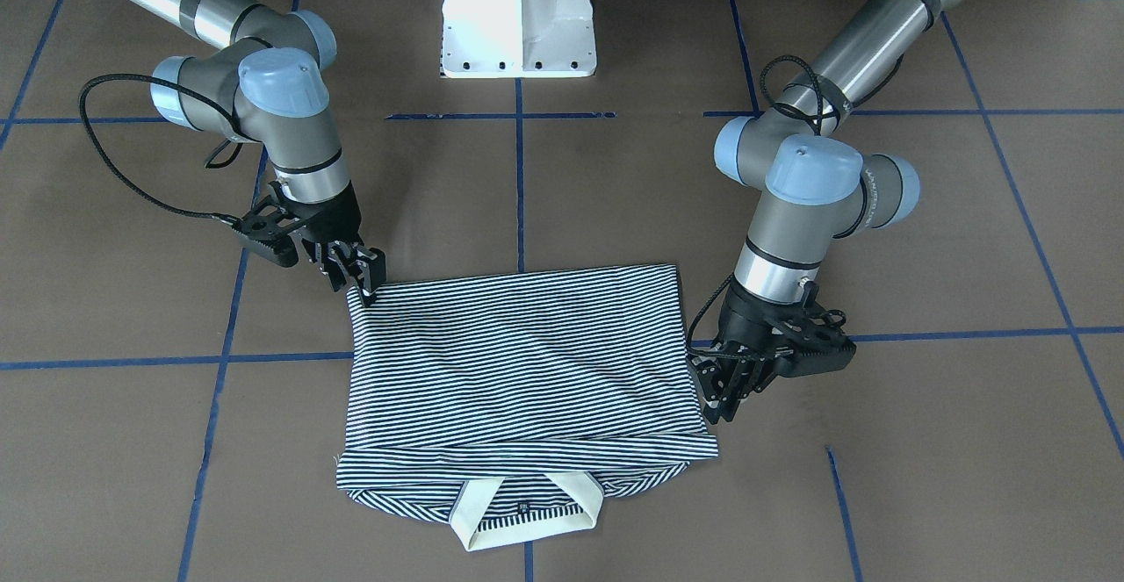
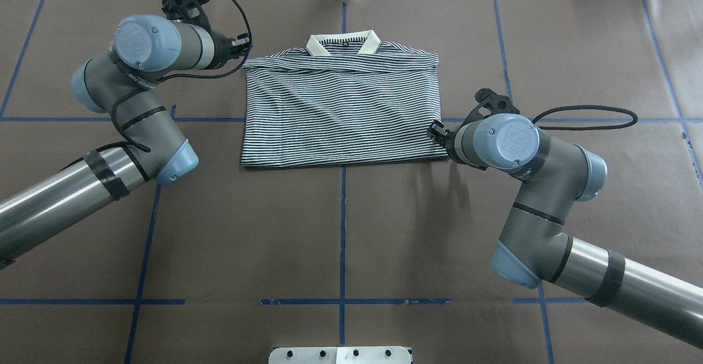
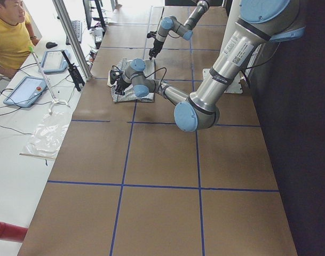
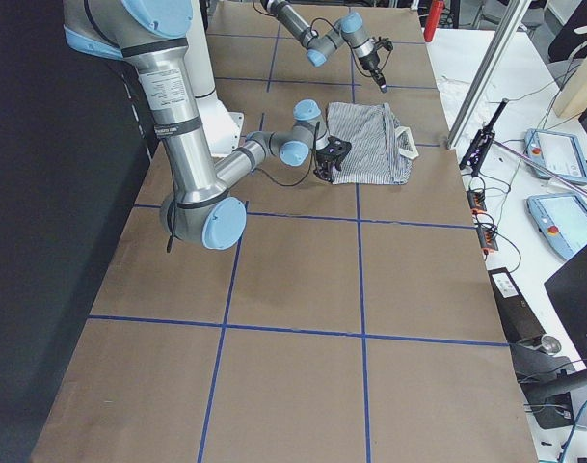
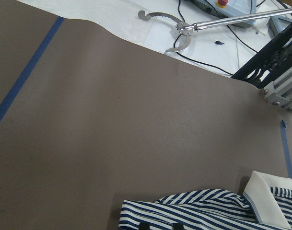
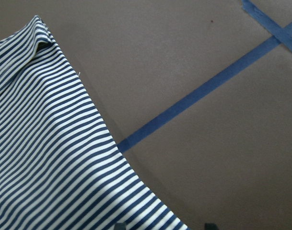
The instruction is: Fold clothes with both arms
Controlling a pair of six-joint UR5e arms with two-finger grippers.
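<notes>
Lying folded on the brown table [image 1: 615,213], the striped polo shirt [image 1: 527,354] covers a crossing of blue tape lines [image 1: 520,178], with its cream collar [image 1: 527,520] pointing away from the white pedestal [image 1: 518,11]. The right gripper [image 1: 362,282] sits at a robot-side corner with its fingers spread. The left gripper [image 1: 718,393] is just beside the opposite edge, and I cannot tell its grip. A joint cap [image 2: 511,133] bears a UR logo. The collar label [image 1: 523,506] is unreadable.
</notes>
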